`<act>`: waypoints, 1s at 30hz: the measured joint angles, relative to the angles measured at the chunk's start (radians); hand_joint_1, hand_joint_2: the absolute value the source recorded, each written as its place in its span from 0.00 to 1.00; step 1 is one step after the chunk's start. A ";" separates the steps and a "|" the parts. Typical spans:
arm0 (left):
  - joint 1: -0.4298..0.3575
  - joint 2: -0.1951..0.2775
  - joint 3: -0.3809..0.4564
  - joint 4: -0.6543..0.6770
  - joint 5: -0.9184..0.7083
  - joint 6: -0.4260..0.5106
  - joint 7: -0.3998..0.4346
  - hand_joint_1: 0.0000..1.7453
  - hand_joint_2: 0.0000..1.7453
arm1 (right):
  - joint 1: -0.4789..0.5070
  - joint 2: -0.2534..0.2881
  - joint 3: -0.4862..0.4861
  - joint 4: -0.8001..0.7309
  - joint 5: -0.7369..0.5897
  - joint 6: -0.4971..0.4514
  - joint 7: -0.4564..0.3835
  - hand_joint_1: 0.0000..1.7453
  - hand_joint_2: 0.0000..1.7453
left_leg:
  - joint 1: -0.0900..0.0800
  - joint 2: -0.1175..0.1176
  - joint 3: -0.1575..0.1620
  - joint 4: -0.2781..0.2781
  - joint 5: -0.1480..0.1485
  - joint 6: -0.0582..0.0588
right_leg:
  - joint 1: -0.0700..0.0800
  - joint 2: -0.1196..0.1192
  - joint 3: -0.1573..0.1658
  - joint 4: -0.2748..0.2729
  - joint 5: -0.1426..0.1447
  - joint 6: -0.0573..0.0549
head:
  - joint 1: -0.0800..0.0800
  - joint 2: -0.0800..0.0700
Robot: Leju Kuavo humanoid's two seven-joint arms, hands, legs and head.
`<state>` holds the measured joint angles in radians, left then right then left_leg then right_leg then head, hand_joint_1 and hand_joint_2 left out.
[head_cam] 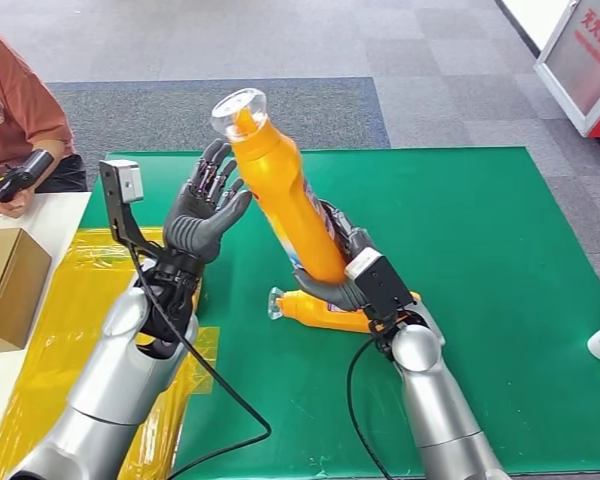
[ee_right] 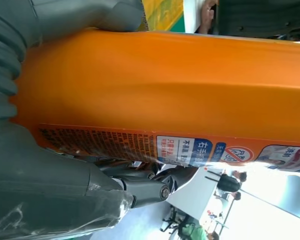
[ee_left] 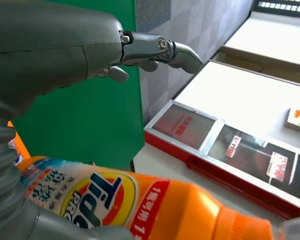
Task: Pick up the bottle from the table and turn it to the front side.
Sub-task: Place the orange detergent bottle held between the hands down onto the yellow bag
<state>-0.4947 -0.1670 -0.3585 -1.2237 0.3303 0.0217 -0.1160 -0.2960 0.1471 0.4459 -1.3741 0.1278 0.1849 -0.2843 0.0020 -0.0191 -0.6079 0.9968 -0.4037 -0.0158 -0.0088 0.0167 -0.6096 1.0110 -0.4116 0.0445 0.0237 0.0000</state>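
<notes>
Bottle (head_cam: 286,190), orange with a clear cap, stands lifted above the green desk (head_cam: 470,280), tilted so the cap leans toward the robot's left; the right hand (head_cam: 342,275) clamps it around the lower body, thumb curling across the near side; in the right wrist view its back label of small print lies against that hand's fingers (ee_right: 141,187); in the left wrist view the Tide logo shows on the opposite face; the left hand (head_cam: 203,215) is raised just beside the bottle's upper part, fingers close together, holding nothing; whether it touches the bottle cannot be told; a second orange bottle (head_cam: 320,310) lies on its side on the desk behind the right wrist; yellow sheet (head_cam: 78,300) covers the desk's left edge; a cardboard box (head_cam: 6,285) sits beyond it; a person (head_cam: 14,110) sits at the far left.
</notes>
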 joint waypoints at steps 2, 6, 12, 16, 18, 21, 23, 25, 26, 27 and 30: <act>-0.003 0.000 0.000 0.011 -0.013 0.009 -0.005 0.00 1.00 | 0.000 0.000 0.005 -0.004 -0.002 0.000 -0.001 1.00 1.00 | 0.000 0.000 0.000 0.000 0.000 0.000 | 0.000 0.000 0.000 0.000 0.000 0.000 | 0.000 0.000; -0.009 -0.002 0.000 0.028 -0.026 0.015 -0.013 0.00 1.00 | -0.001 0.000 0.013 -0.006 -0.004 0.002 -0.004 1.00 1.00 | 0.000 0.000 0.000 0.000 0.000 0.000 | 0.000 0.000 0.000 0.000 0.000 0.000 | 0.000 0.000; -0.013 -0.008 -0.003 0.044 -0.032 0.005 -0.013 0.00 1.00 | -0.018 0.000 0.026 -0.004 -0.008 0.004 -0.006 1.00 1.00 | 0.000 0.000 0.000 0.000 0.000 0.000 | 0.000 0.000 0.000 0.000 0.000 0.000 | 0.000 0.000; -0.016 -0.012 -0.009 0.053 -0.032 -0.018 -0.004 0.00 1.00 | -0.038 0.000 0.031 -0.001 -0.024 0.023 -0.006 1.00 1.00 | 0.000 0.000 0.000 0.000 0.000 0.000 | 0.000 0.000 0.000 0.000 0.000 0.000 | 0.000 0.000; -0.017 -0.014 -0.011 0.057 -0.031 -0.026 -0.002 0.00 1.00 | -0.043 0.000 0.032 0.002 -0.029 0.030 -0.006 1.00 1.00 | 0.000 0.000 0.000 0.000 0.000 0.000 | 0.000 0.000 0.000 0.000 0.000 0.000 | 0.000 0.000; -0.018 -0.015 -0.018 0.065 -0.031 -0.029 -0.002 0.00 1.00 | -0.053 0.000 0.033 0.006 -0.033 0.033 -0.006 1.00 1.00 | 0.000 0.000 0.000 0.000 0.000 0.000 | 0.000 0.000 0.000 0.000 0.000 0.000 | 0.000 0.000; -0.020 -0.015 -0.021 0.069 -0.029 -0.030 -0.002 0.00 1.00 | -0.056 0.000 0.033 0.007 -0.033 0.034 -0.006 1.00 1.00 | 0.000 0.000 0.000 0.000 0.000 0.000 | 0.000 0.000 0.000 0.000 0.000 0.000 | 0.000 0.000; -0.021 -0.016 -0.022 0.072 -0.028 -0.031 -0.002 0.00 1.00 | -0.056 0.000 0.034 0.008 -0.033 0.034 -0.006 1.00 1.00 | 0.000 0.000 0.000 0.000 0.000 0.000 | 0.000 0.000 0.000 0.000 0.000 0.000 | 0.000 0.000; -0.021 -0.016 -0.023 0.073 -0.028 -0.031 -0.002 0.00 1.00 | -0.056 0.000 0.034 0.009 -0.033 0.034 -0.006 1.00 1.00 | 0.000 0.000 0.000 0.000 0.000 0.000 | 0.000 0.000 0.000 0.000 0.000 0.000 | 0.000 0.000; -0.022 -0.016 -0.023 0.074 -0.027 -0.032 -0.002 0.00 1.00 | -0.056 0.000 0.034 0.010 -0.033 0.034 -0.006 1.00 1.00 | 0.000 0.000 0.000 0.000 0.000 0.000 | 0.000 0.000 0.000 0.000 0.000 0.000 | 0.000 0.000; -0.022 -0.016 -0.023 0.077 -0.014 -0.040 -0.003 0.00 1.00 | -0.056 0.000 0.034 0.013 -0.034 0.034 -0.006 1.00 1.00 | 0.000 0.000 0.000 0.000 0.000 0.000 | 0.000 0.000 0.000 0.000 0.000 0.000 | 0.000 0.000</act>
<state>-0.5167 -0.1834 -0.3810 -1.1467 0.3162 -0.0181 -0.1194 -0.3521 0.1469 0.4795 -1.3616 0.0940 0.2189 -0.2908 0.0020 -0.0192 -0.6080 0.9968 -0.4035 -0.0159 -0.0088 0.0167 -0.6098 1.0114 -0.4115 0.0444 0.0237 0.0000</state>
